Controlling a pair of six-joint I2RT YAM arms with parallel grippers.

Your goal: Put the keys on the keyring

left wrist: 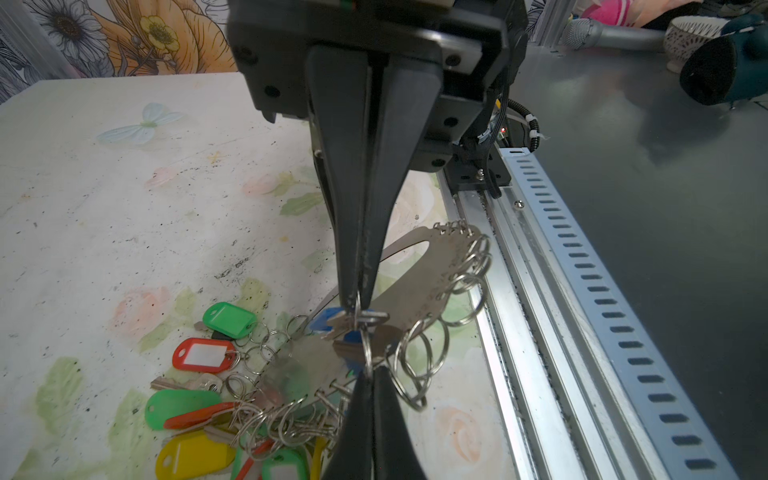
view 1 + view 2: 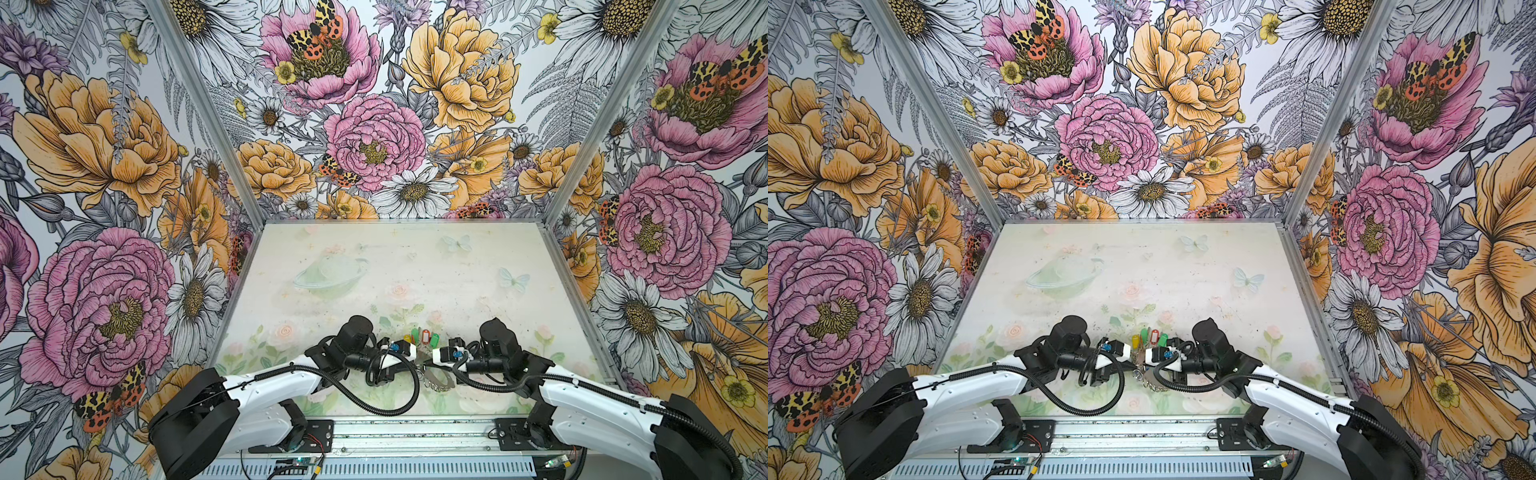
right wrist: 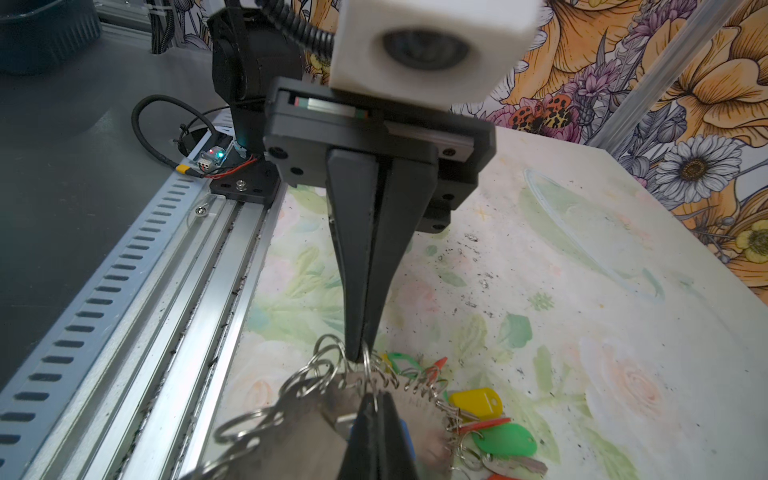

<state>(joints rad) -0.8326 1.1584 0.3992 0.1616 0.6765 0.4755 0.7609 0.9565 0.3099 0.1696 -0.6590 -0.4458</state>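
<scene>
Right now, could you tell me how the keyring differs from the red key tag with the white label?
The keyring is far bigger than the red key tag. The keyring is a flat grey band fringed with silver rings; the red key tag is plastic with one ring. The left gripper and right gripper pinch the keyring's fringe; nothing grips the red key tag. Both carry metal rings.

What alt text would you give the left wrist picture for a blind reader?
The left gripper and right gripper, fingers shut, meet tip to tip, seemingly pinching one small silver ring on the grey keyring. Green, red and yellow keys lie at its edge on a flowery table.
</scene>
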